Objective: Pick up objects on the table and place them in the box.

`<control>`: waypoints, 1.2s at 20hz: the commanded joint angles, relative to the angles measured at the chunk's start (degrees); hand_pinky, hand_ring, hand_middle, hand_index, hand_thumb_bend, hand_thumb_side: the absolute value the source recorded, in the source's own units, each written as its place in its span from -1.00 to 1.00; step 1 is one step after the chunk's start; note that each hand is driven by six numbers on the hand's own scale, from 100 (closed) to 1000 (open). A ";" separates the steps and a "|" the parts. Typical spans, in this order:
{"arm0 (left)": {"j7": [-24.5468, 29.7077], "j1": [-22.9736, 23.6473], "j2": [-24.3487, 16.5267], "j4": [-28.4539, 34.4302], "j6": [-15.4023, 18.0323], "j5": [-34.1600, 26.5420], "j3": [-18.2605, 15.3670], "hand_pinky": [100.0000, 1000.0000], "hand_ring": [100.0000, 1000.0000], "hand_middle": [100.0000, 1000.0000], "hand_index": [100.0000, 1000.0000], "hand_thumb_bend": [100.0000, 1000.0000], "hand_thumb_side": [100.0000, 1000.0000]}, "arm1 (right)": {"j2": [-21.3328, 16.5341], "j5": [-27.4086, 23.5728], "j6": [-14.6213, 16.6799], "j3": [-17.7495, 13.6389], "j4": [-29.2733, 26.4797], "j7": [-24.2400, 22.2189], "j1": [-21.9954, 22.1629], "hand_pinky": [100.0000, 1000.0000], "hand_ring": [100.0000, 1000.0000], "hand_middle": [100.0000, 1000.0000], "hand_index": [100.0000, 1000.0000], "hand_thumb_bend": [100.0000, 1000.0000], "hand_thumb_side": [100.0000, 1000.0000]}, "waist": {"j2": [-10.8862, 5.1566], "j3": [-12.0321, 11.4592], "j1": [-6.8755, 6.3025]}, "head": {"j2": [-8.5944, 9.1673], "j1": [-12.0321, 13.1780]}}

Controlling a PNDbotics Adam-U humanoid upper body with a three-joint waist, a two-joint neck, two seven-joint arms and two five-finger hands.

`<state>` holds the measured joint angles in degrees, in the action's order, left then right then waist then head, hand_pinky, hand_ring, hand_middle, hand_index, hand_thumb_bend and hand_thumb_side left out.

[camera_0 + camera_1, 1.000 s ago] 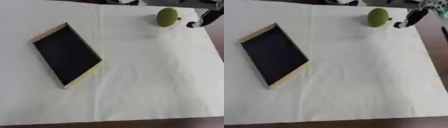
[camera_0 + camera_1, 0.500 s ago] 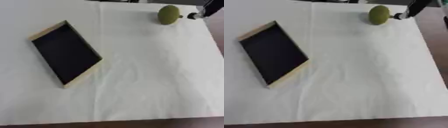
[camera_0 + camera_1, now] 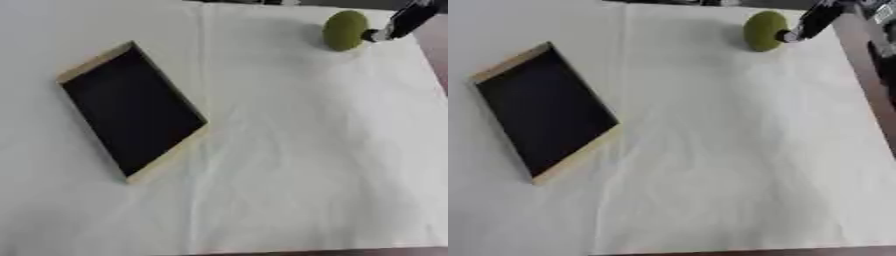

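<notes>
- Left eye: round olive-green fruit (image 3: 345,30) on white cloth (image 3: 289,165), at 1 o'clock; right hand (image 3: 404,20) fingertip beside it, open or closed unclear.
- Right eye: shallow wood-rimmed, dark-lined box (image 3: 542,111) at 9 o'clock, well apart from fruit.

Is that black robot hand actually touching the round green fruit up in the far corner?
Not touching. In the right eye view a fingertip of the right robot hand overlaps the side of the round green fruit, but is nearer the camera.
</notes>
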<state>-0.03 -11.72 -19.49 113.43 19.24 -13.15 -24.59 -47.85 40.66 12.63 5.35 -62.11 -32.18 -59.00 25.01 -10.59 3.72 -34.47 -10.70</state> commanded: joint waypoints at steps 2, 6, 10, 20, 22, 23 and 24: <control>0.11 -0.47 -0.55 1.16 0.49 0.10 -0.70 0.34 0.30 0.38 0.50 -1.00 0.11 | -1.25 0.59 -0.29 -1.13 0.20 1.31 -1.40 0.78 0.88 0.70 0.76 -0.30 -1.00 | -0.91 -0.34 -0.39 | 2.77 -0.75; 0.24 -0.60 -0.36 1.16 0.54 0.03 -0.65 0.34 0.30 0.38 0.50 -1.00 0.11 | -0.88 1.24 -0.80 -1.42 0.83 2.60 -1.73 0.78 0.88 0.70 0.76 -0.31 -1.00 | -0.58 -0.65 -0.49 | 3.65 -1.26; 0.47 -0.86 -0.18 1.16 0.40 -0.06 -0.62 0.34 0.30 0.39 0.50 -1.00 0.11 | -0.53 1.99 -1.66 -2.10 2.11 4.19 -2.02 0.78 0.88 0.71 0.76 -0.31 -1.00 | -0.24 -0.96 -0.31 | 4.42 -1.83; 0.97 -0.74 0.35 1.16 0.26 0.11 -0.72 0.34 0.30 0.39 0.50 -1.00 0.11 | -0.42 3.80 -1.31 -2.34 4.07 3.76 -1.70 0.78 0.87 0.71 0.75 -0.29 -1.00 | 0.82 -1.72 -0.04 | 2.18 -3.31; 1.05 -0.73 0.47 1.16 0.24 0.16 -0.72 0.34 0.30 0.39 0.50 -1.00 0.12 | -0.45 3.69 -1.37 -2.46 4.18 3.65 -1.66 0.78 0.87 0.71 0.75 -0.30 -1.00 | 1.05 -1.82 0.00 | 1.93 -3.49; 1.11 -0.73 0.54 1.16 0.21 0.19 -0.71 0.34 0.30 0.39 0.50 -1.00 0.12 | -0.46 3.64 -1.43 -2.50 4.21 3.64 -1.65 0.78 0.87 0.71 0.75 -0.30 -1.00 | 1.17 -1.88 0.02 | 1.90 -3.55; 1.17 -0.73 0.61 1.16 0.19 0.22 -0.70 0.34 0.30 0.39 0.50 -1.00 0.12 | -0.47 3.62 -1.51 -2.55 4.23 3.69 -1.65 0.78 0.87 0.71 0.75 -0.31 -1.00 | 1.27 -1.96 0.03 | 1.90 -3.60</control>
<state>0.85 -12.15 -18.16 113.43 19.38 -13.11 -24.59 -46.77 44.03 11.17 3.51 -57.53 -28.39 -59.76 27.53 -12.51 3.97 -32.26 -14.09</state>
